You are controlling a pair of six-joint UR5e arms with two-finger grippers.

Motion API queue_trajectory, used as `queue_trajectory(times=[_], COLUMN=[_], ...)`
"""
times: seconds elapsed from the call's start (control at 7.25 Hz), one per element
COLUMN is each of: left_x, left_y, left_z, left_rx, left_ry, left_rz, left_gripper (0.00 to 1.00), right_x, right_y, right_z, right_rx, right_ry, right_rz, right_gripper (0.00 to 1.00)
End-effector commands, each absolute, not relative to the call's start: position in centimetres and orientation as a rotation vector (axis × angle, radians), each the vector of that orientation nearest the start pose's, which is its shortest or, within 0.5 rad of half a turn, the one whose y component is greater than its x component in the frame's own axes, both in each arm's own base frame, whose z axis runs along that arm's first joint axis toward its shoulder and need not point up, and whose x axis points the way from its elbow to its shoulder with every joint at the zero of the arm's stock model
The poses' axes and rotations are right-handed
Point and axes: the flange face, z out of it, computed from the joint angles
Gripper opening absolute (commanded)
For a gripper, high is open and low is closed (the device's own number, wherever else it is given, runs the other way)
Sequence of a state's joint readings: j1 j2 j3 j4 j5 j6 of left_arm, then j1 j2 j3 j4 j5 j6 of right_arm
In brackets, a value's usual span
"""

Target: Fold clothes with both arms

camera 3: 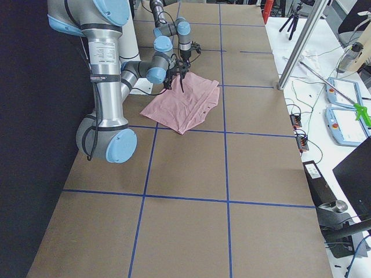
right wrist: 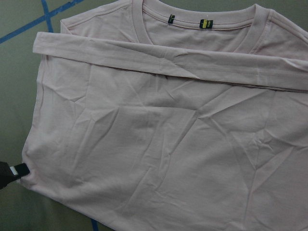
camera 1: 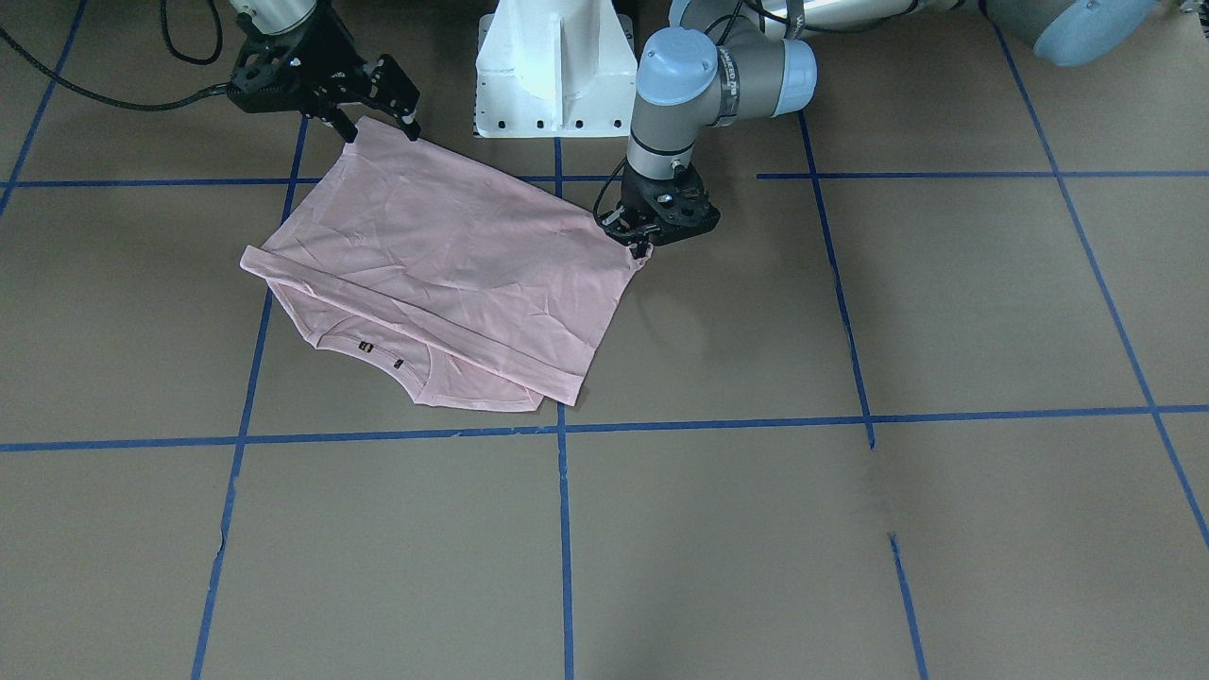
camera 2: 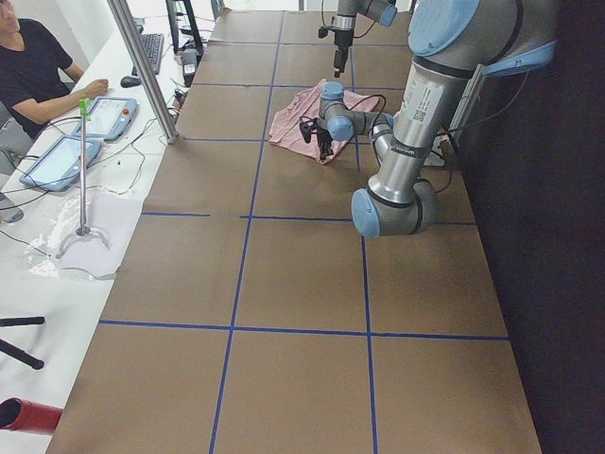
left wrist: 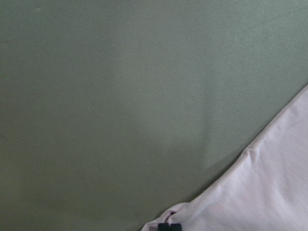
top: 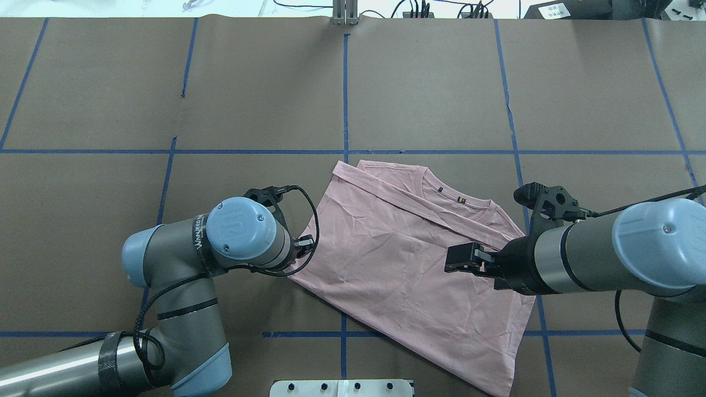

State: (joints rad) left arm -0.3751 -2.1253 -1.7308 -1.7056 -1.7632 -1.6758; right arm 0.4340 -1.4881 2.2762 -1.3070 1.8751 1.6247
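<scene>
The clothes, one pale pink T-shirt [camera 1: 453, 255] [top: 397, 259], lie folded flat on the brown table with the collar and its small tags [right wrist: 187, 20] at the far side. A folded band of fabric [right wrist: 159, 57] crosses just below the collar. My left gripper [camera 1: 644, 250] [left wrist: 169, 227] is shut on the shirt's corner, low at the table. My right gripper [camera 1: 380, 127] [top: 458, 259] hangs open above the opposite near edge, holding nothing. In the right wrist view the shirt fills the frame, and a left finger [right wrist: 12, 172] shows at its corner.
The white pedestal base [camera 1: 553, 71] stands at the shirt's near side. Blue tape lines [camera 1: 565, 529] grid the brown table cover. A seated person [camera 2: 38, 66], tablets [camera 2: 57, 156] and a metal pole [camera 2: 142, 71] are along the table's far side.
</scene>
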Motion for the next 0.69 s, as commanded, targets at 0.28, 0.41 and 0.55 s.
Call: queue_trajectory(times=[0.28, 0.41, 0.55], left_x=[57.06, 57.16, 57.19], left_y=[-34.93, -34.89, -34.8], left_z=[25.95, 26.18, 26.02], left_rx=[-0.064, -0.062, -0.068], left_ry=[0.863, 0.858, 0.861], left_rz=[-0.373, -0.373, -0.383], left_gripper=[0.24, 0.99, 1.0], right_x=[-35.96, -35.98, -35.98], right_y=[-28.02, -28.03, -28.03], right_z=[26.97, 26.9, 26.9], right_rx=[-0.077, -0.077, -0.077], right_ry=[-1.077, -1.078, -1.078], right_rz=[0.287, 0.286, 0.286], right_gripper=[1.0, 1.0, 1.0])
